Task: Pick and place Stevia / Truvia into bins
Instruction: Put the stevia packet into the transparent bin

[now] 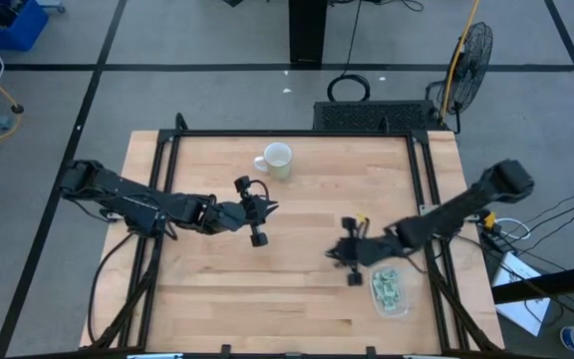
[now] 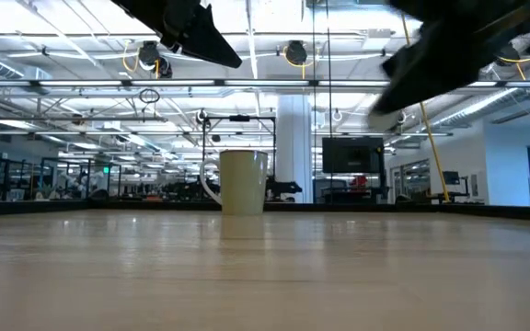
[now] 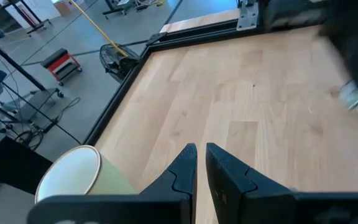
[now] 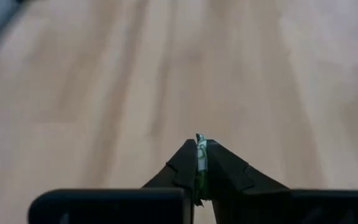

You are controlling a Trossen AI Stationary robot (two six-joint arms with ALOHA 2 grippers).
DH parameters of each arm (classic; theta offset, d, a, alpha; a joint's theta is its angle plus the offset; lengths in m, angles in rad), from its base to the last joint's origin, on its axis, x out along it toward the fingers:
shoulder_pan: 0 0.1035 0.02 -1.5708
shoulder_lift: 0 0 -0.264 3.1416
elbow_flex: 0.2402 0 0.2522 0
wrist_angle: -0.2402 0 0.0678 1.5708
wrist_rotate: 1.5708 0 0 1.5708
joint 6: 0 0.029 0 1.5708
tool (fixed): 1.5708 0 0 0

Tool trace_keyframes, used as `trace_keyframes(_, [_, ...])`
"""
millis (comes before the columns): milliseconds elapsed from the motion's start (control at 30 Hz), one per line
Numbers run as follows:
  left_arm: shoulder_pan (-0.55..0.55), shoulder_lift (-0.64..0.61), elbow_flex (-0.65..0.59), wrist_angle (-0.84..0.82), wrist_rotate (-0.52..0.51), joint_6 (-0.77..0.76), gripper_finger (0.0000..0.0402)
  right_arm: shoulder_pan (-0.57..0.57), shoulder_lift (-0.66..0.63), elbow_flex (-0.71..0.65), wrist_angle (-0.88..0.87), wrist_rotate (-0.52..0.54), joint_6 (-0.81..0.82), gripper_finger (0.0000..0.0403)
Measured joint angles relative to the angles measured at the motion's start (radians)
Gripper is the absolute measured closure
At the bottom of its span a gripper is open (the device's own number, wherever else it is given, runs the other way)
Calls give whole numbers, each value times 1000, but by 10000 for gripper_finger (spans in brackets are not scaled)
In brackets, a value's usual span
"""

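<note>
My right gripper (image 4: 201, 149) is shut on a pale green and white sweetener packet (image 4: 200, 155); in the high view it (image 1: 339, 255) hovers over the table just left of the clear tub (image 1: 390, 289), which stands near the right edge with several packets inside. My left gripper (image 3: 201, 152) is shut with nothing in it, raised over the table's middle (image 1: 270, 210), near the white mug (image 1: 276, 160). Both arms show high above the table in the low view. My right gripper pinches the sweetener packet between its two fingers. The packet stands on edge in the gap, and only its thin edge (image 4: 199, 142) shows at the fingertips. It is lifted clear of the table.
The white mug (image 2: 240, 182) stands upright near the table's far edge. A black frame rail (image 1: 297, 133) runs around the wooden tabletop (image 1: 267, 289). A fan (image 1: 466, 55) stands on the floor beyond the far right corner.
</note>
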Motion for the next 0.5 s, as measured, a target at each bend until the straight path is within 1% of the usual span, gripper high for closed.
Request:
trace_keyframes(167, [0,0,0,-3,0,0,360,183,-117,0,-194,55,208,386])
trace_keyframes(233, [0,0,0,-10,0,0,360,246,-142,0,-284,54,312,386])
trace_keyframes(400, [1,0,0,-16,0,-9,360,364,-188,0,-485,44,654,387])
trace_keyframes(500, [2,0,0,-15,0,-5,360,408,-211,0,-537,8,819,387])
